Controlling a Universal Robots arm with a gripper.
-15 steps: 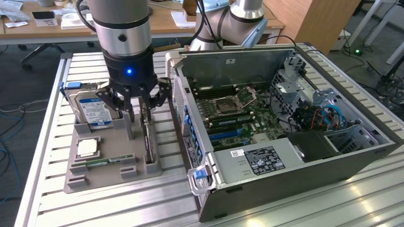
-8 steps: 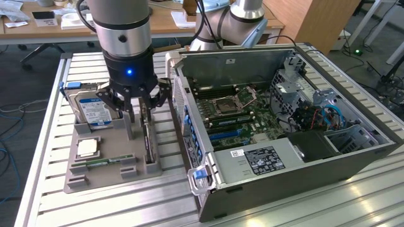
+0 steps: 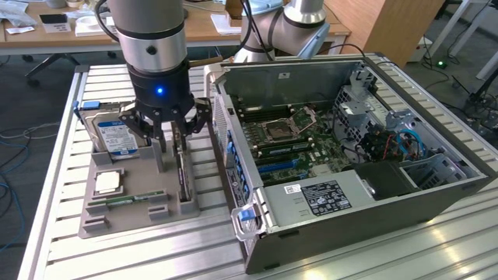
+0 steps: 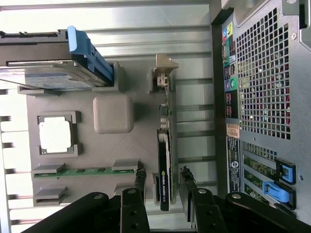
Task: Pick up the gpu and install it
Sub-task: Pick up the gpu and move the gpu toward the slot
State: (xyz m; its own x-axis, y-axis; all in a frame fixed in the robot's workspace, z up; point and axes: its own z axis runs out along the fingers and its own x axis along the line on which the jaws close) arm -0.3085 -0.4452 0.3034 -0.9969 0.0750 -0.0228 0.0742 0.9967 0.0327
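On the exterior view's left, over the grey holder tray [image 3: 132, 217], I have the gripper [image 3: 176, 132] lowered around the gpu [image 3: 184, 175]. The card stands on edge in its slot along the tray's side nearest the computer case [image 3: 435, 192], with its silvery bracket at the far end.

From the wrist view, one finger sits on each side of the card with a gap showing on both sides. So the hand is wide and straddling the card, not clamped on it. I judge the approach and line-up to be done; the grasp itself is not.

The rest of the tray looks untouched. The hard drive [image 3: 116, 137] stands in its far-left cradle, the processor chip [image 3: 107, 182] lies in its pocket, and the memory stick [image 3: 125, 201] lies in its groove nearer to me.

On the exterior view's right the case lies open on the slatted table [image 3: 389, 256], its motherboard [image 3: 288, 146] facing up. The expansion slots look unfilled as far as I can tell. By my reckoning the job is at an early stage: the card is neither lifted nor carried across nor seated.
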